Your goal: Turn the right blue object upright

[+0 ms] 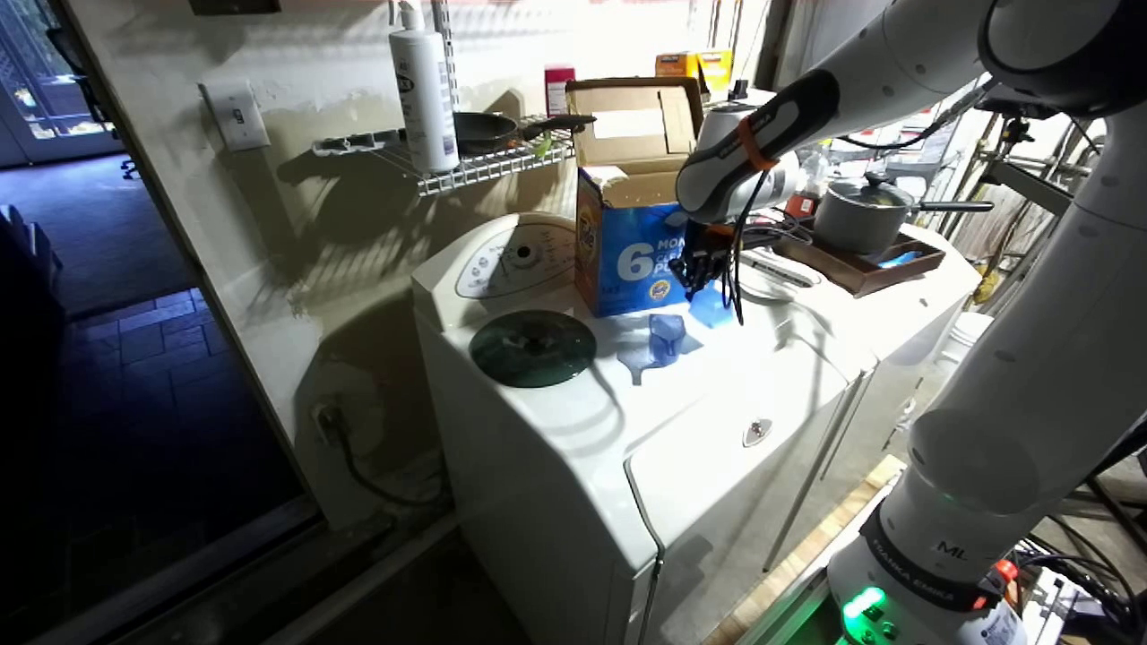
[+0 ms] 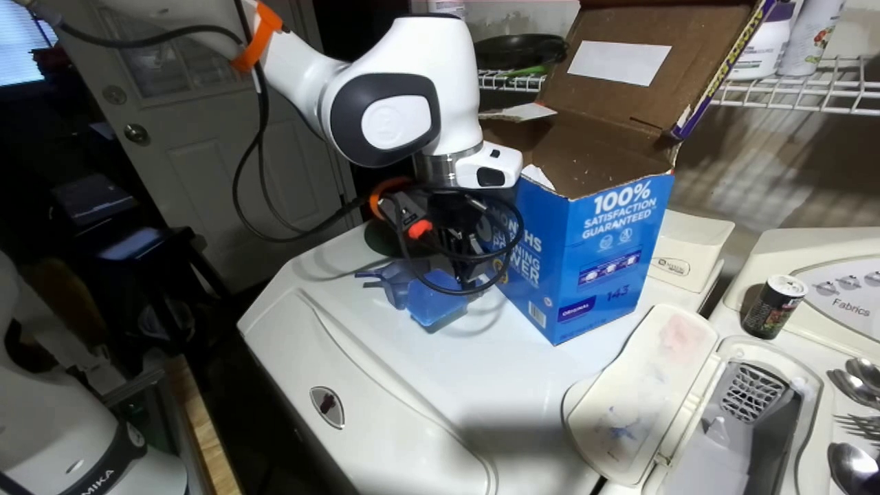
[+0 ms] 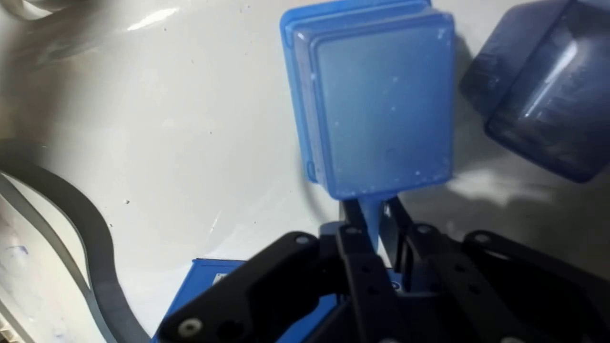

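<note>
The right blue object point(image 3: 386, 109) is a small bright-blue scoop-like cup with a thin handle. In the wrist view its flat base faces the camera and its rim points away, so it looks bottom-up. It also shows in both exterior views point(image 1: 711, 310) point(image 2: 434, 302), in front of the box. My gripper point(image 3: 374, 212) has its fingers close on either side of the handle and appears shut on it. I cannot tell whether the cup is lifted. The similar, darker blue cup point(image 3: 548, 90) stands beside it, also in both exterior views point(image 1: 666, 339) point(image 2: 395, 280).
The large blue box point(image 2: 584, 268) stands open right behind the gripper. A dark-green disc point(image 1: 533, 348) lies on the white washer top point(image 1: 573, 421). A cream tray with its lid point(image 2: 646, 385) is on the other side. Loose cables point(image 2: 447, 289) hang around the gripper.
</note>
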